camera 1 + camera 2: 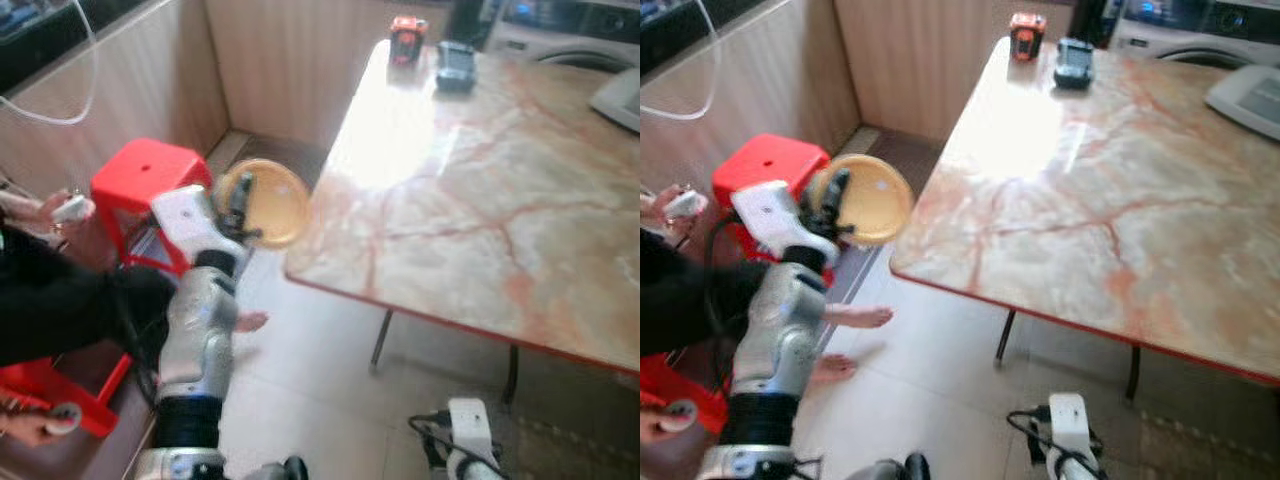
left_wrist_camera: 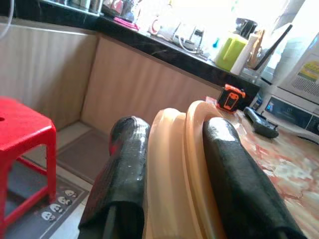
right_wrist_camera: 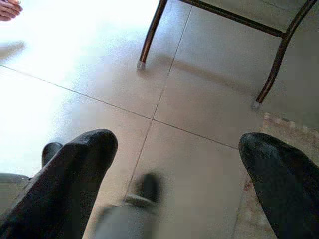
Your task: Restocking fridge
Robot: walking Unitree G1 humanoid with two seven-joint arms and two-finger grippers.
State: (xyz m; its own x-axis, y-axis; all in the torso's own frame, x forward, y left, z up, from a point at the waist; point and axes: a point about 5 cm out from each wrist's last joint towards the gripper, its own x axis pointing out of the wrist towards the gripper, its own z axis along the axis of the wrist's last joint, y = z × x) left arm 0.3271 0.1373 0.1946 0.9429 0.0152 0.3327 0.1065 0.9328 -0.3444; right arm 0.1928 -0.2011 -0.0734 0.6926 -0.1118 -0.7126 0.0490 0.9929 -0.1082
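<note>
My left gripper (image 1: 240, 205) is raised beside the near left corner of the marble table (image 1: 480, 190) and is shut on the rim of a yellow plate (image 1: 272, 202). The left wrist view looks along both black fingers (image 2: 124, 169), which clamp the plate's stacked-looking yellow rim (image 2: 177, 164). The plate is held upright, close to the table's corner and apart from it. My right arm (image 1: 470, 440) hangs low by the table legs. Its gripper (image 3: 174, 184) is open above the tiled floor.
A person sits at the left with hands (image 1: 70, 210) holding controllers and bare feet (image 1: 855, 318) on the floor. A red stool (image 1: 145, 185) stands beside them. An orange device (image 1: 407, 38) and a dark device (image 1: 455, 65) lie at the table's far end, a white tray (image 1: 618, 98) at its right.
</note>
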